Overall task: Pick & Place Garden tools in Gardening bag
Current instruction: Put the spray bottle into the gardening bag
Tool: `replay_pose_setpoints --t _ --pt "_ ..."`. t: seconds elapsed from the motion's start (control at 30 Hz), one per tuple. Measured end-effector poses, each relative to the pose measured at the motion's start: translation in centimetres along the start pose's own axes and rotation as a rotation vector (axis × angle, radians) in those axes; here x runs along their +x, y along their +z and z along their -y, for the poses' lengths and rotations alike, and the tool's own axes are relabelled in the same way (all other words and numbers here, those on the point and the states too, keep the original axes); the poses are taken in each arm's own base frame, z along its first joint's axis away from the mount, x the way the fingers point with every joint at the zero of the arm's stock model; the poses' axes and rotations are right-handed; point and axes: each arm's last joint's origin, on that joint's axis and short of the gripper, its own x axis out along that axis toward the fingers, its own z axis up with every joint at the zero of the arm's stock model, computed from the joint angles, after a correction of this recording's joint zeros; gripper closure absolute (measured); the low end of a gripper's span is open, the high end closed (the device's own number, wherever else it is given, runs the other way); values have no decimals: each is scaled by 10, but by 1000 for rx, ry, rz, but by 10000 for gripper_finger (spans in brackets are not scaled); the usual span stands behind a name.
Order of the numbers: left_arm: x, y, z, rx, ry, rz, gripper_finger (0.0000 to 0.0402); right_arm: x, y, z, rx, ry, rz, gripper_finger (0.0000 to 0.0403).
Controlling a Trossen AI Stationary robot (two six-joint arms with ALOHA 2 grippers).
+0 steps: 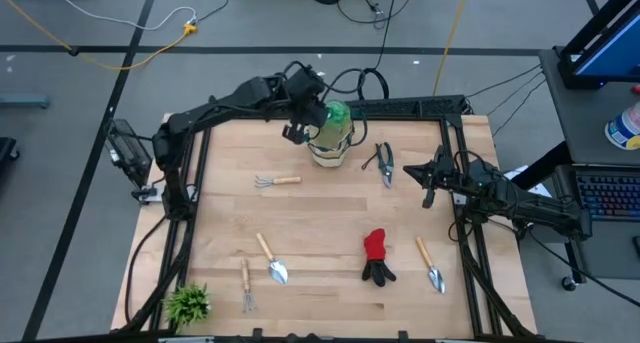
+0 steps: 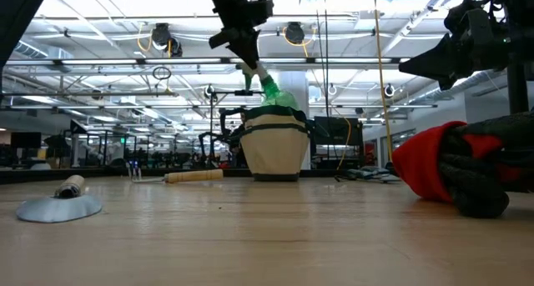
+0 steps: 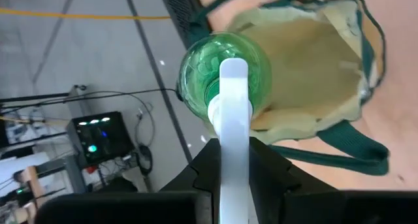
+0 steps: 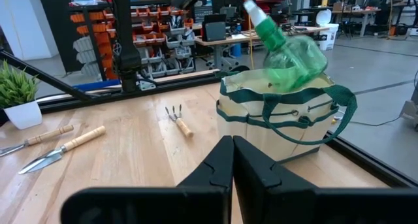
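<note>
Left claw [image 1: 303, 111] is clamped on the white trigger end of the green spray bottle [image 1: 337, 115], holding it tilted above the mouth of the gardening bag [image 1: 330, 150] at the far edge of the bench [image 1: 330, 223], about mid-width. The bottle's round body sits over the bag's far rim, not clearly centred on the opening.

Risks, as I read it:
- Release now and the body could catch the rim and roll off outside the bag.
- The bag is soft fabric with loose dark handles; a push down on the rim could fold it or tip it toward the far edge.
- The grip is only on the thin trigger neck, so the bottle could swing or slip.

Right claw [image 1: 428, 173] waits near the right edge with fingers together, holding nothing, close to the black pruning shears [image 1: 383, 161].

Still out on the bench: small rake [image 1: 277, 181], trowel [image 1: 272, 260] and second rake [image 1: 246, 286] toward the near left, red-and-black glove [image 1: 378, 256], and another trowel [image 1: 431, 266] near right. A small green plant [image 1: 188, 303] stands at the near-left corner.

Surface is pale wood planks inside a black frame. Beyond is an open workshop with a grey floor, loose cables, shelving with red bins and overhead lights.
</note>
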Motion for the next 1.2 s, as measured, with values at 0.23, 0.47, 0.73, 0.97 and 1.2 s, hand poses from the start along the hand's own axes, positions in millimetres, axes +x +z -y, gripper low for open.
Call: replay_pose_setpoints --t 0.23,0.47,0.73,0.97,1.2 --pt "12 -6 3 33 -62 -45 339 0 0 0 0 0 0 403" --pt "22 -18 -3 -50 -101 -15 339 0 0 0 0 0 0 403" --pt "34 -21 -3 -108 -152 24 343 0 0 0 0 0 0 403" --pt "50 -24 -3 -139 -179 11 333 0 0 0 4 0 0 403" --pt "57 -31 -11 -171 -138 15 331 0 -1 0 26 0 -6 403"
